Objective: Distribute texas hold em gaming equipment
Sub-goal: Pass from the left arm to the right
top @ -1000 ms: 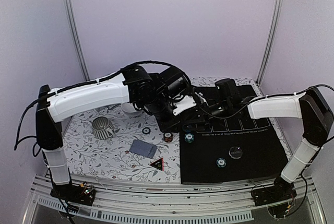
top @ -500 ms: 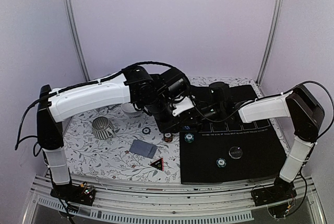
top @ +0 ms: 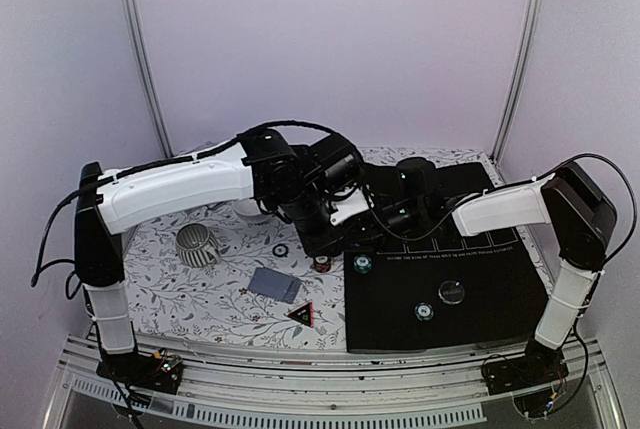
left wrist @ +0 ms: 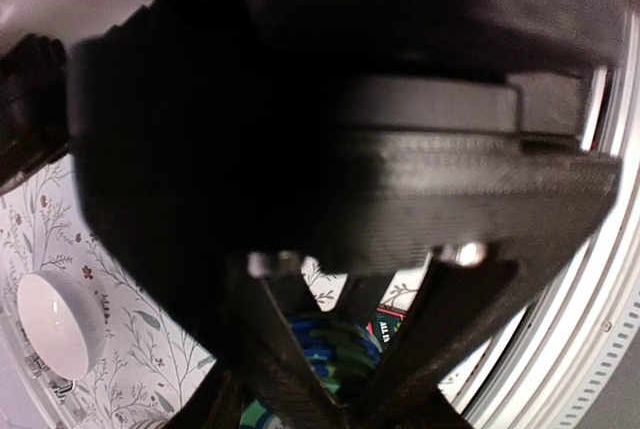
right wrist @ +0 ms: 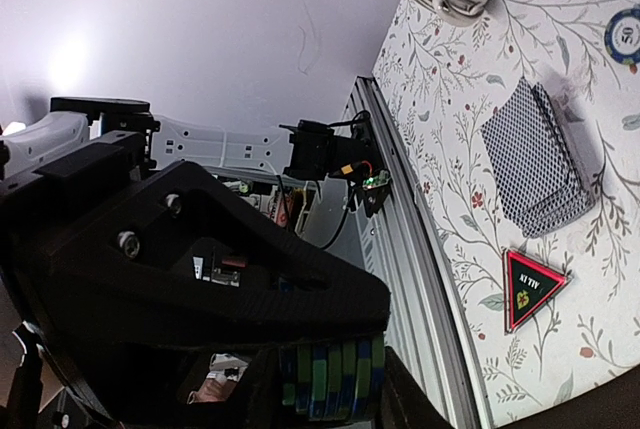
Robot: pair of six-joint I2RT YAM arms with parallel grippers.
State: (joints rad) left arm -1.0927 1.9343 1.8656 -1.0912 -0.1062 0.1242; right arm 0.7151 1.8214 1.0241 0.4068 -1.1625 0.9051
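Observation:
My right gripper [right wrist: 330, 394] is shut on a short stack of green-and-blue striped chips [right wrist: 335, 374], gripped by its two ends. In the top view it [top: 373, 219] sits right against my left gripper [top: 343, 239] over the middle of the black mat's left edge. In the left wrist view the same stack [left wrist: 335, 344] shows behind my left fingers [left wrist: 270, 349], which run together at the frame's bottom edge. Loose chips lie nearby: blue [top: 281, 249], red-brown [top: 321, 262], teal [top: 362, 264], and one on the mat [top: 424, 311]. A black disc [top: 452, 292] and grey-blue cards [top: 274, 284] also show.
A striped mug [top: 197, 245] stands at the left and a white bowl [left wrist: 55, 324] lies behind the left arm. A red-edged black triangle [top: 301, 313] lies near the front. The floral cloth [top: 200, 294] covers the left half of the table.
My right gripper has moved slightly left toward the mat's left edge until it is against the left gripper. The left arm has barely moved.

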